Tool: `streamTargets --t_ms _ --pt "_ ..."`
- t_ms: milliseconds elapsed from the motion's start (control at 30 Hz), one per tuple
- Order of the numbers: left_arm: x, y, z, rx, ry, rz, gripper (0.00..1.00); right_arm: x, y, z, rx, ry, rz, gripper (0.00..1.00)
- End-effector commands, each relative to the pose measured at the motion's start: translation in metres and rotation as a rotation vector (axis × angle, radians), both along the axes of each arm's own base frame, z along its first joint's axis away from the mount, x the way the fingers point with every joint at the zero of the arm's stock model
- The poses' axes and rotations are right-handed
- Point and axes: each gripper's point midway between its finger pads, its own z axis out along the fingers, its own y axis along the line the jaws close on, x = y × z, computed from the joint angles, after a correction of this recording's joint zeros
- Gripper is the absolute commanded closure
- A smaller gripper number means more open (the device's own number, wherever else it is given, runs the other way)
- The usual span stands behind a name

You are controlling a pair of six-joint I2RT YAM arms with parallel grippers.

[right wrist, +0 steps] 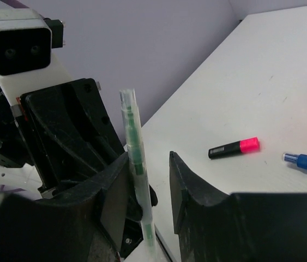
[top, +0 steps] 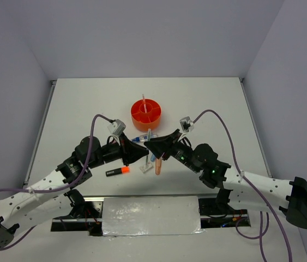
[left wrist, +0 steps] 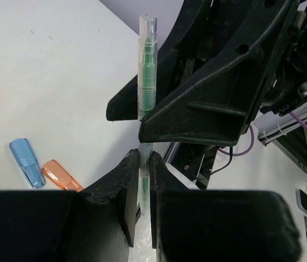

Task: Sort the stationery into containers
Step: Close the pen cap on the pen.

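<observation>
The left fingers (left wrist: 133,173) are shut tight on a clear pen with a green core (left wrist: 146,82), gripping it near one end. The pen runs straight out from them and passes between the right fingers (right wrist: 185,188). These stand open. In the right wrist view the pen (right wrist: 136,158) lies close against one finger and the other finger is well apart from it; whether the near finger actually touches the pen cannot be told.

From above, the two arms meet tip to tip over the middle of the white counter (top: 88,109), on the near side of the round orange tub (top: 142,122). A thin pen (top: 143,102) stands in the tub's centre cup.

The other stationery lies loose on the counter. A black highlighter with an orange cap (top: 118,172) lies flat under the left arm. A white eraser (top: 145,167) and a salmon highlighter (top: 158,165) lie near each other below the meeting fingers. The left wrist view shows a blue highlighter (left wrist: 26,169) just beside the salmon one. A blue and clear marker (right wrist: 306,162) lies near the tub's edge, and a black highlighter with a pink cap (right wrist: 234,148) lies near that marker.
</observation>
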Motion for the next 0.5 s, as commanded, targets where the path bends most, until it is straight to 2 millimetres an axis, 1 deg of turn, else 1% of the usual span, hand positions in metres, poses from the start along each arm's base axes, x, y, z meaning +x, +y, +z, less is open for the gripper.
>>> streamTargets --t_ms 0,33,67,100,133,167,200,267,300,367,400,433,467 --pt "-0.006 -0.005 0.011 -0.035 -0.060 -0.052 1.00 0.001 0.004 0.032 0.041 -0.065 0.006 0.60" --pt "-0.006 -0.005 0.011 -0.034 -0.059 -0.054 1.00 0.001 0.005 0.036 0.047 -0.069 0.008 0.62" --pt "-0.007 -0.006 0.010 -0.033 -0.057 -0.058 1.00 0.001 0.007 0.035 0.042 -0.069 0.013 0.70" --pt "-0.006 -0.006 0.009 -0.029 -0.056 -0.055 1.00 0.000 0.008 0.038 0.048 -0.074 0.019 0.79" --pt "-0.006 -0.005 0.009 -0.029 -0.057 -0.054 1.00 -0.001 0.008 0.040 0.053 -0.078 0.027 0.93" --pt "-0.006 -0.005 0.011 -0.031 -0.063 -0.052 1.00 -0.001 0.010 0.039 0.052 -0.077 0.033 0.98" --pt "-0.006 -0.005 0.009 -0.021 -0.056 -0.049 0.96 -0.004 0.010 0.039 0.060 -0.077 0.046 1.00" --pt "-0.002 -0.004 0.011 -0.019 -0.055 -0.030 0.86 -0.006 0.011 0.039 0.068 -0.075 0.057 1.00" --pt "-0.002 -0.004 0.011 -0.019 -0.053 -0.031 0.73 -0.007 0.010 0.038 0.077 -0.073 0.061 1.00" --pt "-0.002 -0.006 0.014 -0.026 -0.055 -0.037 0.61 -0.008 0.010 0.039 0.094 -0.074 0.066 1.00" --pt "-0.002 -0.007 0.014 -0.027 -0.052 -0.041 0.60 -0.010 0.010 0.041 0.099 -0.075 0.073 1.00" --pt "-0.002 -0.009 0.016 -0.035 -0.056 -0.052 0.61 -0.010 0.010 0.042 0.102 -0.078 0.076 1.00" --pt "-0.002 -0.011 0.016 -0.039 -0.049 -0.057 0.73 -0.011 0.010 0.043 0.110 -0.078 0.080 1.00"
